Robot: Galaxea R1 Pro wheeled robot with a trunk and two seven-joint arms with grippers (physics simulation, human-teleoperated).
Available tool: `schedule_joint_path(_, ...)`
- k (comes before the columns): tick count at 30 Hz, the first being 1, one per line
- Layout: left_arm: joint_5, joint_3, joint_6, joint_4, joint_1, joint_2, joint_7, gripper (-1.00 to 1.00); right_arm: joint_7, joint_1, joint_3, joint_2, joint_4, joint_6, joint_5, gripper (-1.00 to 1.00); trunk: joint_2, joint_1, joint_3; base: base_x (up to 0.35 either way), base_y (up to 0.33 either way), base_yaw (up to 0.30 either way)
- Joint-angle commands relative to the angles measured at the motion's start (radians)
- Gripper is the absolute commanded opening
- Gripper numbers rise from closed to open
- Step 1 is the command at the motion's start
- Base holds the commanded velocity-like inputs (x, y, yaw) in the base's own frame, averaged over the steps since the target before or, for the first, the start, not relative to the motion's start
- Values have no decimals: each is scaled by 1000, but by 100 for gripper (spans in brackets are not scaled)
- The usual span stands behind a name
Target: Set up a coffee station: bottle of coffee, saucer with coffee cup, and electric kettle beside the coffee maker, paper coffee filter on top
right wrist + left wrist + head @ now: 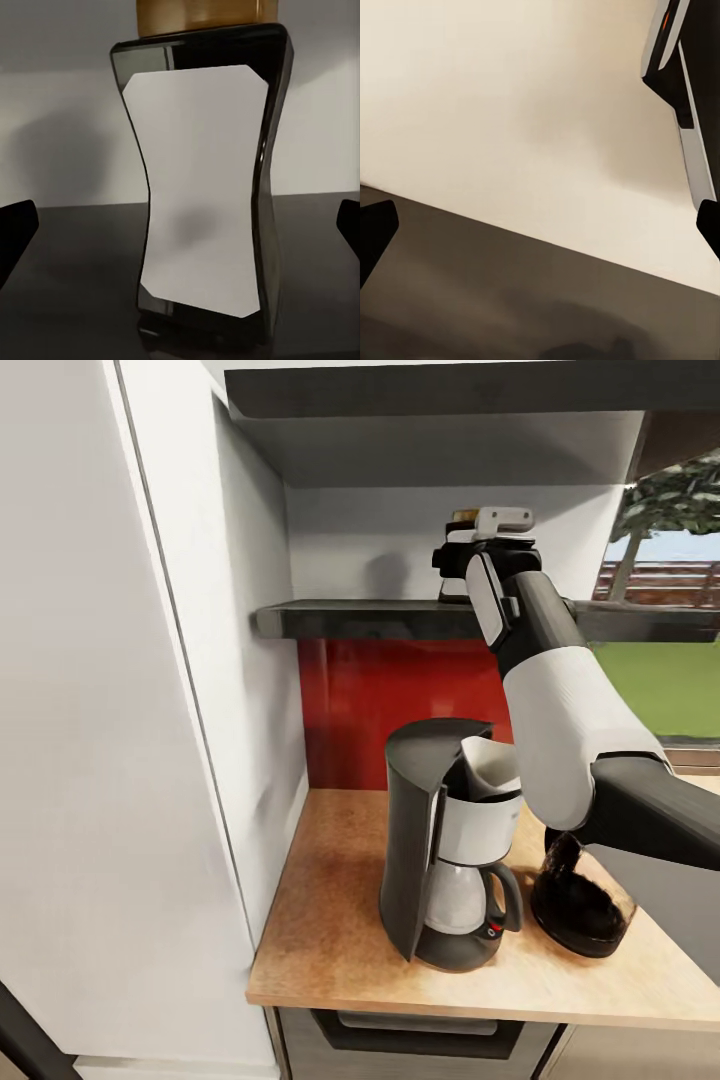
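The bottle of coffee (202, 187), dark brown and waisted with a gold cap and pale label, stands upright on the dark kitchen shelf (380, 618). My right gripper (478, 555) is raised to it and open, a finger on each side of the bottle without touching. On the kitchen countertop (330, 920) stands the coffee maker (450, 860), with what looks like the white paper coffee filter (490, 765) in its open top. The electric kettle (580, 910) sits just to its right, partly hidden by my right arm. My left gripper (540, 229) is open and holds nothing. The saucer and coffee cup are out of view.
A tall white cabinet (100, 710) walls off the left side. A thicker dark board (430, 390) hangs above the shelf, and a red backsplash (400, 700) lies below it. A window (660, 660) is at the right. Grey drawer fronts (420, 1040) sit under the counter.
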Motion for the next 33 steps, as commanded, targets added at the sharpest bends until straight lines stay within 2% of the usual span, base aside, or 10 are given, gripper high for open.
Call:
schedule_joint_path(1,-11,8,2,0,0,0,2,100,2,-1,-4,1,-1,5,8,100,-2,1,-2,0,-5,0)
schedule_joint_path(15,-12,8,3,0,1,0,1,100,2,-1,-4,1,4,5,9,100,-2,1,-2,69,0,0)
schedule_joint_path(22,-12,8,3,0,1,0,1,100,2,-1,-4,1,4,5,9,100,-2,1,-2,184,0,0)
schedule_joint_path(33,-12,8,3,0,1,-5,1,100,4,0,-4,1,4,5,10,100,-2,1,-2,26,0,0)
